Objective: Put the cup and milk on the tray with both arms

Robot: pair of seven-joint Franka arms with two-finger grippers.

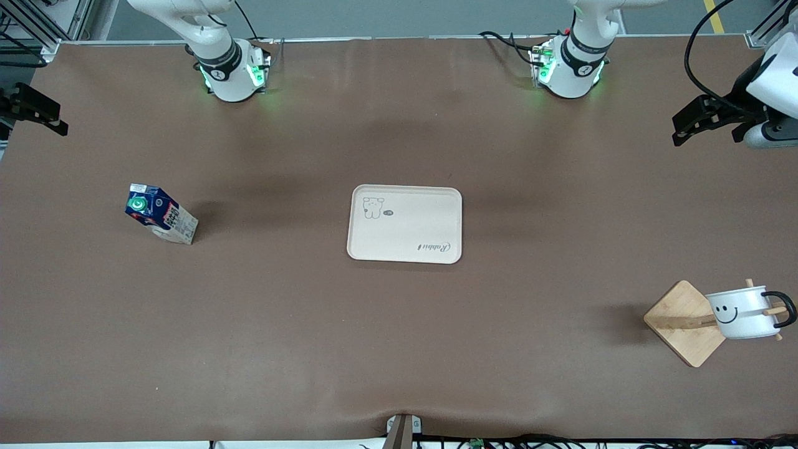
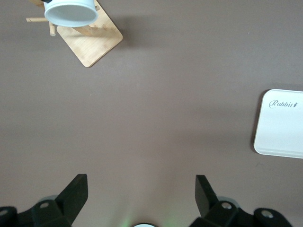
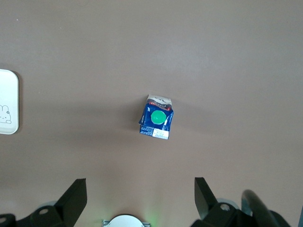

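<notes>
A smooth cream tray [image 1: 405, 223] with rounded corners lies flat in the middle of the matte brown table [image 1: 399, 343], bare apart from its printed bear and script. Toward the right arm's end stands the milk [image 1: 161, 214], a small glossy blue carton with a round green cap, well apart from the tray. Toward the left arm's end, nearer the front camera, the white cup [image 1: 743, 312] with its black smile and looped black handle hangs tilted on a peg of a pale wooden stand [image 1: 684, 322] with a diamond-shaped base. The left gripper [image 2: 141, 188] hangs over bare table, fingers spread wide, holding nothing. The right gripper [image 3: 140, 189] hovers high over the table by the milk, equally wide and empty.
</notes>
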